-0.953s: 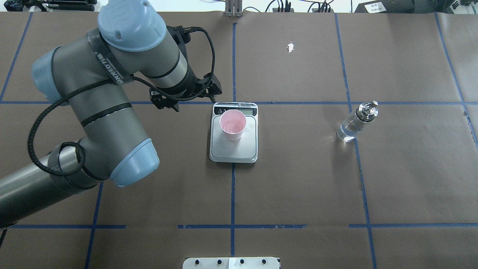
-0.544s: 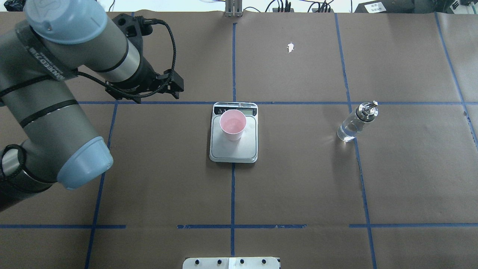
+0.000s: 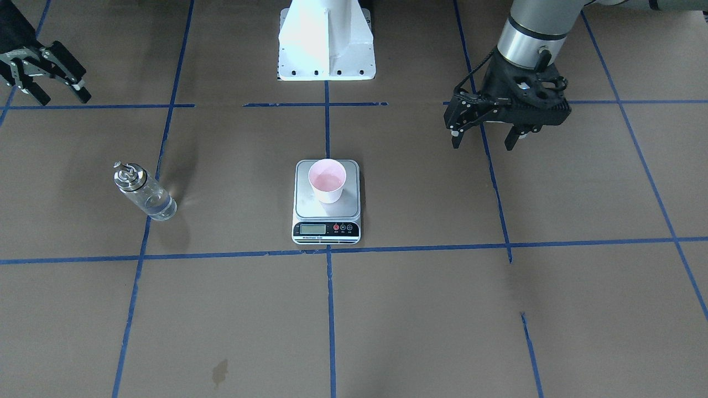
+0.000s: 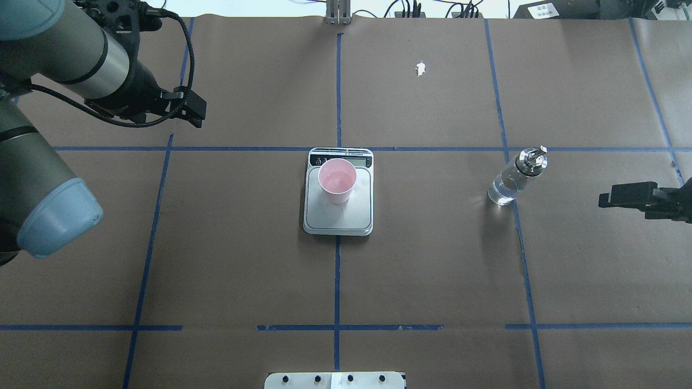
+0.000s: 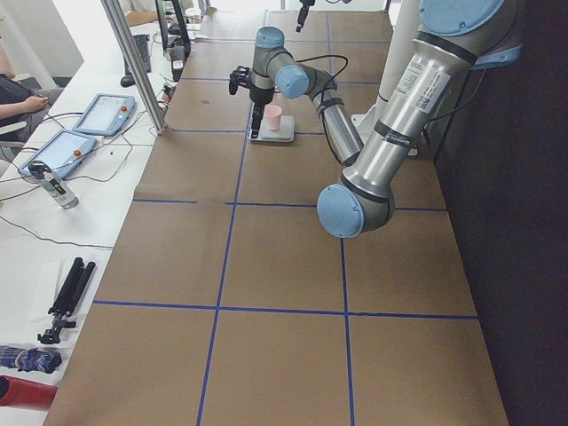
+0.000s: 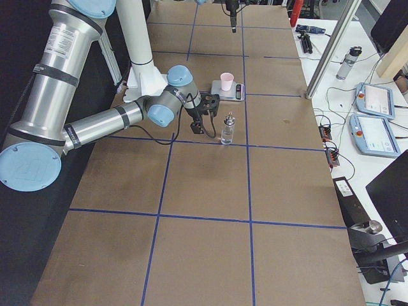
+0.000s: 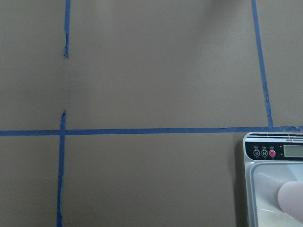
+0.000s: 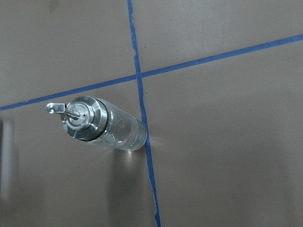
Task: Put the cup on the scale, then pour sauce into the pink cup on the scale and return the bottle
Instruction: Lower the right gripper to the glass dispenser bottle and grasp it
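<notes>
right gripper (image 4: pixel 608 201) cut off, scale (image 3: pixel 326 228) display unreadable

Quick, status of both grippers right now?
Left gripper: open, holding nothing.
Right gripper: open, holding nothing.

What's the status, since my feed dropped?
Left gripper open, empty, off to the side. Right gripper open, short of bottle. Cup upright on scale; bottle standing free. Nothing between them.

bottle (image 8: pixel 106 127) | upright on blue tape line (image 8: pixel 152 189) | spout (image 8: pixel 57 109) pts left
</notes>
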Motion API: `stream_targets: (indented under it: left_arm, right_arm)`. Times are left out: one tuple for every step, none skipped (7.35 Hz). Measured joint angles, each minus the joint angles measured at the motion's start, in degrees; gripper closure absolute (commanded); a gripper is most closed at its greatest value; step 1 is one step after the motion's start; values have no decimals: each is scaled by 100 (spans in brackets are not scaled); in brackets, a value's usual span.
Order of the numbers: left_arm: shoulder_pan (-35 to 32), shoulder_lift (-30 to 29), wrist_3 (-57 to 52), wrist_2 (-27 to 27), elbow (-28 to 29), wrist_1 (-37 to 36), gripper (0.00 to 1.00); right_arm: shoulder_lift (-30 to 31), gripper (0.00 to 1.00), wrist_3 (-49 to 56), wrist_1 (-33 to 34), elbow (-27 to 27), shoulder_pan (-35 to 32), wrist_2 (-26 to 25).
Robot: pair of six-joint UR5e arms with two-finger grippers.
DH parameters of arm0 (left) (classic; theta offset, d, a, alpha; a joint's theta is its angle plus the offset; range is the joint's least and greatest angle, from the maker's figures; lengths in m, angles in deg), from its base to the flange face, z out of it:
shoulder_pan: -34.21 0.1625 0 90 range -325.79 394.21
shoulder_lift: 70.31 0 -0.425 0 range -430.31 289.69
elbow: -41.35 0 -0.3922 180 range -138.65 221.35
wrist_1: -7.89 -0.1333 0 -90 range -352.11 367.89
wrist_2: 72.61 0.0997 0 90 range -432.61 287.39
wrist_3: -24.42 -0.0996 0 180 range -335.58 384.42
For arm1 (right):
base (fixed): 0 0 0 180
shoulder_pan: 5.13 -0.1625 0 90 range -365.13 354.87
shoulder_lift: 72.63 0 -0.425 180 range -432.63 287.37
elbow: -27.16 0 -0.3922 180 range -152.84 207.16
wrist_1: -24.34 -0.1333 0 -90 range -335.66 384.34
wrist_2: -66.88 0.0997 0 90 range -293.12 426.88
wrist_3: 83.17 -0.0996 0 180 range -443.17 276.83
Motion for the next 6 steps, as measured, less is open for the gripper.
stream_targets:
  left_arm:
    - [-142,124,-332,-4,-16,2,1]
    - [-345,230,-740,-6,-16,-3,1]
    - [-547,332,-1147,-5,-8,-5,1]
    - [-710,424,-1479,-2,6,-2,1]
    - [-814,497,-1714,2,19,5,1]
    - [-862,547,-1825,7,21,13,1]
  right_arm:
    - [-90,0,-312,-17,22,739,-1013]
    - [-197,0,-498,-19,-13,1558,-2267]
    - [-268,0,-621,-23,-89,2127,-3168]
    - [-349,0,-721,-30,-164,2416,-3713]
    - [-426,0,-748,-36,-251,2556,-4164]
    - [-536,0,-686,-95,-433,2636,-4597]
